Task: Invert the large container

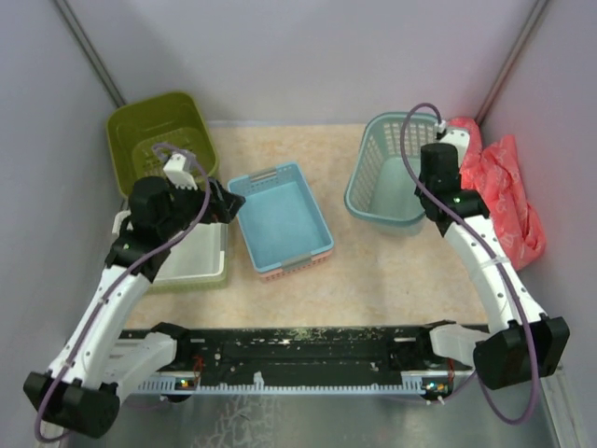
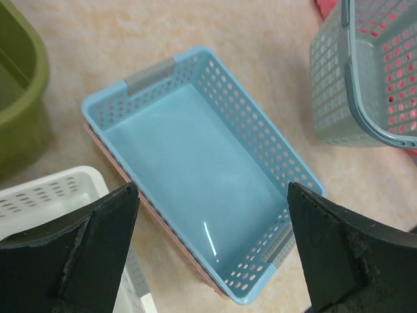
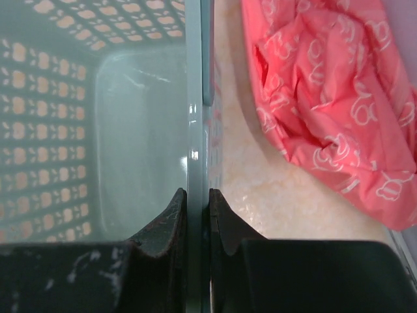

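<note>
Progress: nothing done | tub (image 1: 159, 140) stands upright in the far-left corner, not held | left gripper (image 2: 212, 189) is spread wide over the blue tray (image 2: 195, 169) | right gripper (image 3: 197, 195) is pinched on the teal basket (image 3: 130, 130) rim | the whole flip is left.

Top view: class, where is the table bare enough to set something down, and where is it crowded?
Bare: the front strip between the blue tray, the basket and the near edge; also the back strip between the olive tub and the basket. Crowded: the left, where tub, white tray and blue tray sit close.
</note>
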